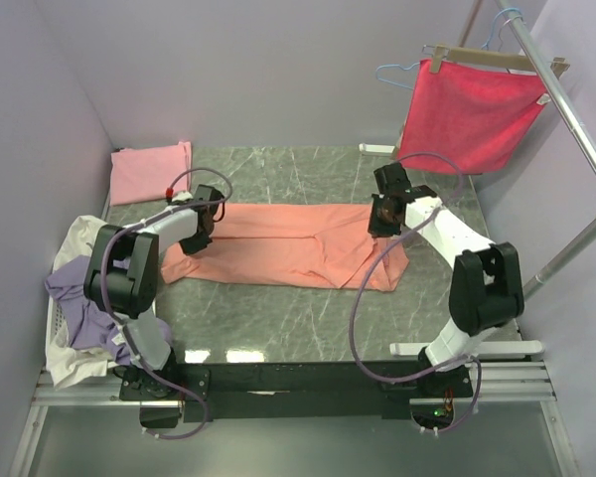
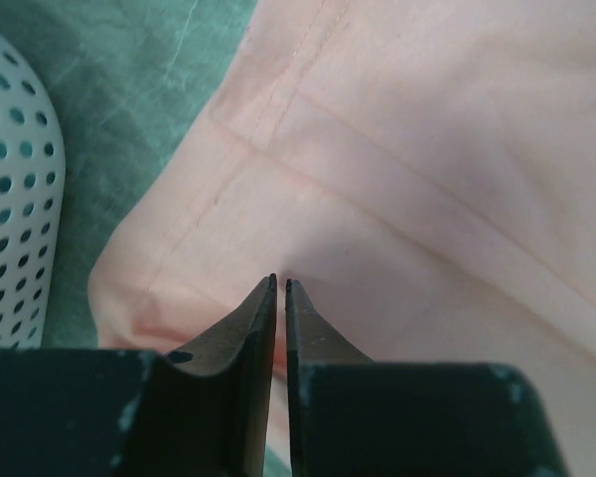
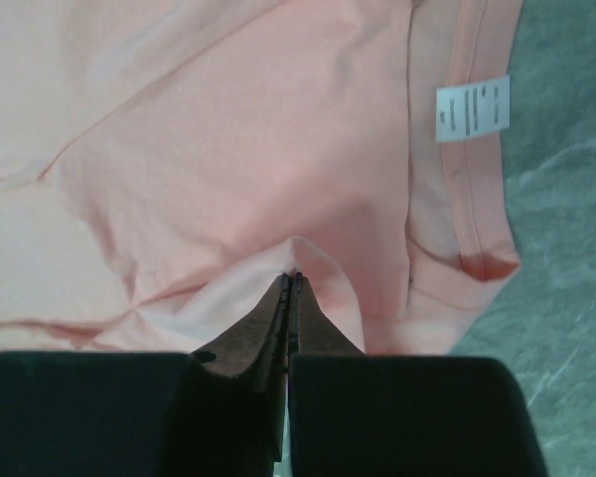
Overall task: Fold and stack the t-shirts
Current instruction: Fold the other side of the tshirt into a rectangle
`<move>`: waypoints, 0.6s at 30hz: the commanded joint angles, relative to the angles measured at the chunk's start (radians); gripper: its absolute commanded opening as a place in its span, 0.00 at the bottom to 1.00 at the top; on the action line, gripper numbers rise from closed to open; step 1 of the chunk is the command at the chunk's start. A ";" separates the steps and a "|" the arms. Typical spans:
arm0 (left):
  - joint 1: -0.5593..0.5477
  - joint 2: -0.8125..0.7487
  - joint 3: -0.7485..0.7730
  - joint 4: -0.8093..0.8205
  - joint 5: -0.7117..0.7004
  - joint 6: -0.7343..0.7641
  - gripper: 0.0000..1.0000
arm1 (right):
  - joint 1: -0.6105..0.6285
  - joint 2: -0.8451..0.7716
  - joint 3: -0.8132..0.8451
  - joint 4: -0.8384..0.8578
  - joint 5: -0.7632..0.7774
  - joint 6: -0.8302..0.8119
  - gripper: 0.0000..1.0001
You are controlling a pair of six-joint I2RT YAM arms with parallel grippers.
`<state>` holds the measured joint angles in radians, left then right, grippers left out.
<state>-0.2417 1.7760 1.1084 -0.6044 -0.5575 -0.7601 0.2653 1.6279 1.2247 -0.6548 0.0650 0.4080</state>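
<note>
Though indistinct from above, right fingers [image 3: 266, 333] tight on the salmon shirt [image 3: 228, 149], left fingers [image 2: 250, 328] near-shut, hold unclear.

Pale lavender walls [image 1: 258, 70] enclose the far, left and right edges of a green-grey marbled worktop [image 1: 308, 179], with glare patches along its near edge. A metal rail [image 1: 566, 109] slants over the far right corner, carrying hangers [image 1: 392, 75] and a crimson cloth [image 1: 467, 109].
</note>
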 commanded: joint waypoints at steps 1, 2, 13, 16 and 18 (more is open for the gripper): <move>0.004 0.029 0.059 0.025 -0.076 0.045 0.16 | -0.029 0.068 0.084 0.035 0.041 -0.020 0.00; 0.007 0.034 0.067 0.023 -0.082 0.047 0.18 | -0.032 0.081 0.094 0.040 0.041 -0.018 0.00; 0.025 0.027 0.108 -0.032 -0.197 0.051 0.44 | -0.063 0.221 0.184 0.046 0.084 -0.024 0.00; 0.025 -0.073 0.056 -0.035 -0.078 0.064 0.86 | -0.069 0.207 0.162 0.066 0.073 -0.024 0.00; 0.025 -0.113 0.033 -0.061 0.028 0.035 0.89 | -0.069 0.204 0.156 0.070 0.056 -0.024 0.00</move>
<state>-0.2165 1.8050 1.1751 -0.6193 -0.6647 -0.7071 0.2085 1.8538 1.3731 -0.6247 0.1120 0.3981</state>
